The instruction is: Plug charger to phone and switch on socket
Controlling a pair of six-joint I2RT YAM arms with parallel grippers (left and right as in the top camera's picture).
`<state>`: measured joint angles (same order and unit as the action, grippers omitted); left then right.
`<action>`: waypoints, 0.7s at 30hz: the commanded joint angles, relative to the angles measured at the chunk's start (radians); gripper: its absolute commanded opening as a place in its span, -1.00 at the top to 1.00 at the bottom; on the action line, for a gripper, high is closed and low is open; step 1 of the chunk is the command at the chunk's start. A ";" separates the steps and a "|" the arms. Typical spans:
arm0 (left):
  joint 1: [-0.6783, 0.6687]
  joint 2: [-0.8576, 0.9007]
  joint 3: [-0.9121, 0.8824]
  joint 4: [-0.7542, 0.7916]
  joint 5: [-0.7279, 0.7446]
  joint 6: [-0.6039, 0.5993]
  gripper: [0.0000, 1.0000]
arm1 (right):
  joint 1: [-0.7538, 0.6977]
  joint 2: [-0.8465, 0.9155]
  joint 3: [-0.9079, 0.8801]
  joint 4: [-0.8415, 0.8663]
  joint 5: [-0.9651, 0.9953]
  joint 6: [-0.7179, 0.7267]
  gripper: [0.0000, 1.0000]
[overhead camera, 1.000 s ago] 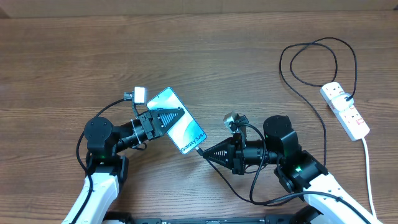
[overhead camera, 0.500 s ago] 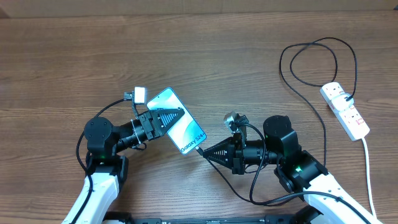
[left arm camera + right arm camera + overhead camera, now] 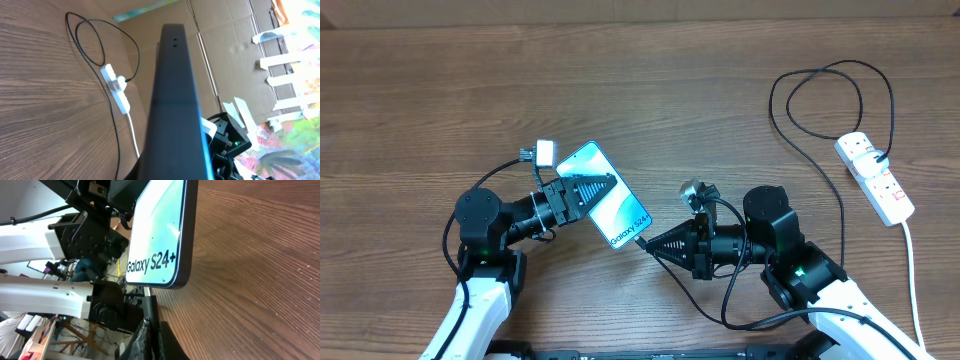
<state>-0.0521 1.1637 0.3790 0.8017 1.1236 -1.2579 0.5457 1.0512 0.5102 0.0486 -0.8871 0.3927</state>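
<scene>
The phone [image 3: 608, 195], with a light blue screen reading "Galaxy S24+", is held tilted above the table by my left gripper [image 3: 592, 187], which is shut on its upper half. In the left wrist view its dark edge [image 3: 172, 100] fills the middle. My right gripper [image 3: 655, 244] is shut on the charger connector [image 3: 641, 241], whose tip sits at the phone's bottom edge. In the right wrist view the connector [image 3: 150, 310] rises between the fingers toward the phone [image 3: 160, 235]. The black cable [image 3: 820, 160] loops to the white socket [image 3: 875, 178] at the right.
The socket's thick white cord [image 3: 912, 270] runs toward the front right edge. The socket also shows in the left wrist view [image 3: 116, 89]. Cardboard walls stand behind the table. Bare wooden tabletop lies across the back and left.
</scene>
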 commanded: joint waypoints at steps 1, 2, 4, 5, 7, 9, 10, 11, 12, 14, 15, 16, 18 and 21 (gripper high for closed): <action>-0.001 -0.001 0.010 0.011 0.068 0.005 0.91 | 0.005 0.000 0.002 0.028 0.023 0.005 0.92; -0.001 -0.001 0.010 0.011 0.072 0.005 0.92 | 0.005 0.000 0.002 0.039 0.023 0.005 0.92; -0.001 -0.001 0.010 0.011 0.074 0.005 0.92 | 0.005 0.000 0.002 0.053 0.023 0.005 0.92; -0.001 -0.001 0.010 0.010 0.074 0.005 0.91 | 0.005 0.000 0.002 0.057 0.023 0.006 0.92; -0.001 -0.001 0.010 0.010 0.070 0.005 0.92 | 0.005 0.000 0.002 0.071 0.023 0.027 0.92; -0.001 -0.001 0.010 0.011 0.064 0.005 0.92 | 0.005 0.000 0.002 0.078 0.023 0.029 0.92; -0.002 -0.001 0.010 0.011 0.061 0.006 0.91 | 0.005 0.000 0.002 0.081 0.023 0.031 0.92; -0.003 -0.001 0.010 0.011 0.058 0.006 0.91 | 0.005 0.000 0.002 0.081 0.023 0.031 0.92; -0.006 -0.001 0.010 0.011 0.052 0.006 0.91 | 0.005 0.000 0.002 0.081 0.023 0.031 0.92; -0.015 -0.001 0.010 0.011 0.039 0.014 0.91 | 0.005 0.000 0.002 0.081 0.023 0.031 0.92; -0.021 -0.001 0.010 0.010 0.032 0.024 0.91 | 0.005 0.000 0.002 0.081 0.023 0.031 0.92; -0.024 -0.001 0.010 0.010 0.029 0.032 0.92 | 0.005 0.000 0.002 0.081 0.023 0.030 0.92; -0.027 0.000 0.010 0.010 0.022 0.048 0.92 | 0.005 0.000 0.002 0.080 0.023 0.030 0.92; -0.027 0.000 0.010 0.010 0.022 0.075 0.92 | 0.005 0.000 0.002 0.080 0.023 0.030 0.92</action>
<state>-0.0715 1.1637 0.3794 0.8013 1.1439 -1.2358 0.5457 1.0531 0.5064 0.1196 -0.8753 0.4187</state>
